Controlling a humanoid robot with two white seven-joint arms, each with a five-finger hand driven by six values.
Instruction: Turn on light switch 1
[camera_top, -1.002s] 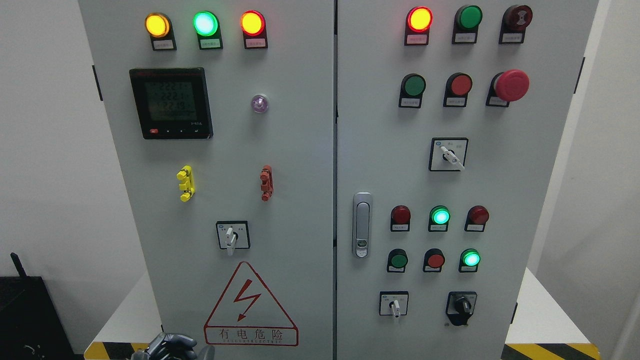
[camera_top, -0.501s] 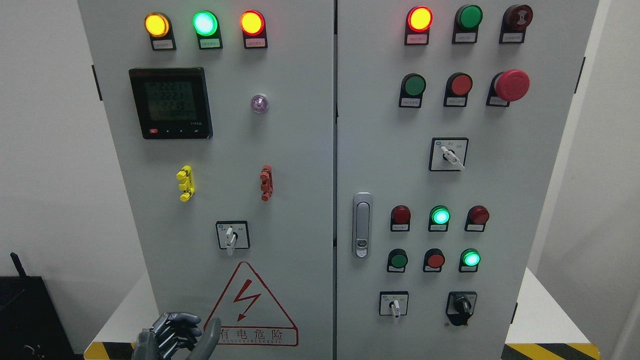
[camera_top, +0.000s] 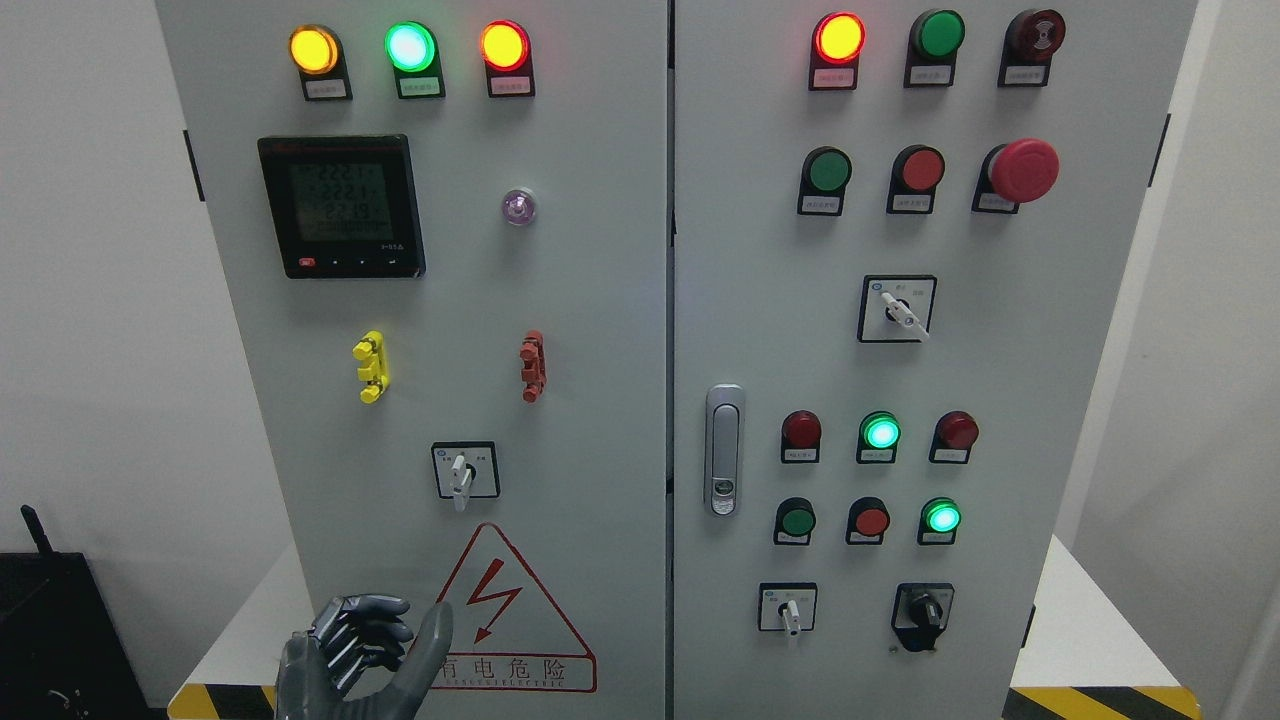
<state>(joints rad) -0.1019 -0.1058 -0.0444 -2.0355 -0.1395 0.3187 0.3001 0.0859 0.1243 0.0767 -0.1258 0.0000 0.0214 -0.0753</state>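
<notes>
The left hand (camera_top: 355, 655) shows at the bottom edge of the head view, in front of the lower part of the left cabinet door (camera_top: 420, 380). Its dark fingers (camera_top: 360, 625) are bent loosely inward and its thumb (camera_top: 432, 640) sticks up to the right; it grips nothing and touches no control. Just right of the thumb is the red triangle warning sign (camera_top: 500, 615), whose lower left corner the thumb overlaps. Straight above the thumb, well clear of it, sits a small white rotary switch (camera_top: 463, 472) with its lever pointing down. Higher up and to either side of that switch are a yellow clip (camera_top: 371, 366) and a red clip (camera_top: 533, 366), and above the yellow one a black meter screen (camera_top: 342, 205). At the top of this door three lamps glow: yellow (camera_top: 314, 50), green (camera_top: 410, 46) and orange-red (camera_top: 505, 45). Far to the right of the hand, on the right cabinet door (camera_top: 980, 350), there are more buttons, a door handle (camera_top: 724, 450) and another white rotary switch (camera_top: 790, 608) low down at about the hand's height. Which control is light switch 1 cannot be told, since the labels are too small to read.
</notes>
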